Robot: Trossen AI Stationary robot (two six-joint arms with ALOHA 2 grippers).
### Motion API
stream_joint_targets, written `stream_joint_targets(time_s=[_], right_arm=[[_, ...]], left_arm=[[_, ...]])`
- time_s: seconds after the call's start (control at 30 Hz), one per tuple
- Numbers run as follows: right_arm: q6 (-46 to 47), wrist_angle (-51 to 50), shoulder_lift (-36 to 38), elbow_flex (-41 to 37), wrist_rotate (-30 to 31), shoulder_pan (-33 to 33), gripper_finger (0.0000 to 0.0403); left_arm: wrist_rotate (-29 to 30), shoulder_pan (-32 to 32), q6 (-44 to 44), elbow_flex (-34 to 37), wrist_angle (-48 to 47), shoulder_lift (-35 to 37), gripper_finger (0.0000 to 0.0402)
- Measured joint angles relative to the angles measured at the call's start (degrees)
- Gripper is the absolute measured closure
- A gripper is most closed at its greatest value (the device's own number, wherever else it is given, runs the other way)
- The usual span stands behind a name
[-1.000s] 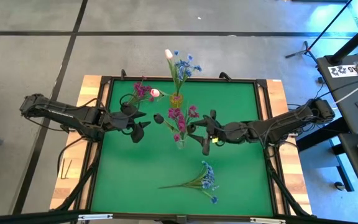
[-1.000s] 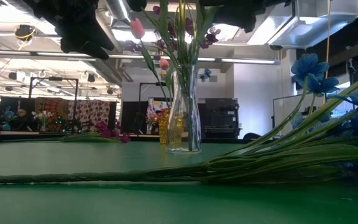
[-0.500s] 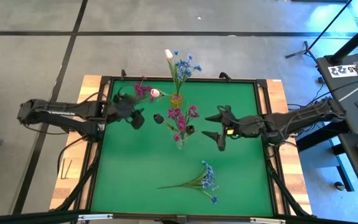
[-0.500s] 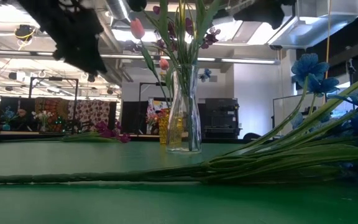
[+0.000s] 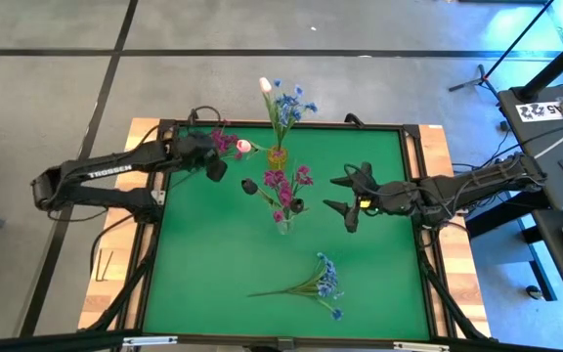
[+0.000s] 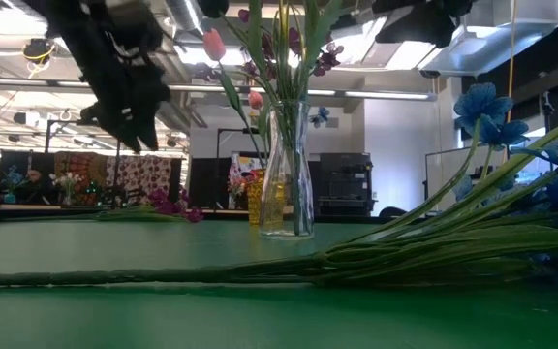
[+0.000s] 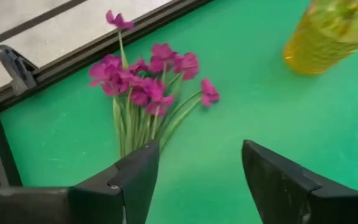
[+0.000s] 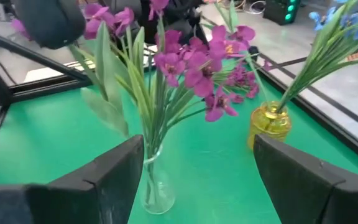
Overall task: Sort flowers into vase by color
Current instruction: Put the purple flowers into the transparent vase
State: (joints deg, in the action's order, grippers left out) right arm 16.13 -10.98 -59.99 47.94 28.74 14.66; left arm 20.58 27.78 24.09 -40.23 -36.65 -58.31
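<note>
A clear glass vase point(image 5: 283, 224) stands mid-table with magenta flowers point(image 8: 191, 62) in it. Behind it a yellow vase point(image 5: 278, 154) holds blue blossoms point(image 5: 291, 103) and a pale tulip point(image 5: 265, 85). A loose magenta bunch point(image 7: 145, 93) lies flat near the far left corner. A blue spray point(image 5: 319, 283) lies flat on the mat near the front. My left gripper point(image 7: 194, 180) hangs open above the mat, just short of the magenta bunch's stems. My right gripper point(image 8: 197, 180) is open in the air, right of the clear vase, facing it.
The green mat is bounded by a black raised frame point(image 5: 413, 176) with wooden table edges outside it. In the low view the blue spray's long stems point(image 6: 163, 276) stretch across the front. Open mat lies at the near left and at the far right.
My left gripper has swung toward the table's far edge and sunk a little, ending by the loose magenta bunch. My right gripper has drawn back from the clear vase toward the right edge and risen slightly. No flower or vase has moved.
</note>
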Motion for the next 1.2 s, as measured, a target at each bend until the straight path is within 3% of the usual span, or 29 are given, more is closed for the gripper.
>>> stream_joint_targets(time_s=[0.17,0.4,0.77,1.2], right_arm=[[-0.9,-0.4,0.0,0.0,2.7,-0.1,0.0102],[-2.9,-1.1,0.0,0.0,5.3,-0.1,0.0102],[-2.9,-1.2,1.2,0.0,4.6,-0.1,0.0102],[-1.4,-1.3,2.2,0.0,4.7,-0.1,0.0102]], left_arm=[[-1.9,4.6,-2.1,0.0,0.0,-5.7,0.0178],[-10.0,11.3,-5.3,0.0,0.0,-15.1,0.0178],[-10.0,19.2,-12.5,0.0,-0.3,-23.0,0.0178],[-9.8,19.6,-15.8,-0.1,-4.0,-26.1,0.0186]])
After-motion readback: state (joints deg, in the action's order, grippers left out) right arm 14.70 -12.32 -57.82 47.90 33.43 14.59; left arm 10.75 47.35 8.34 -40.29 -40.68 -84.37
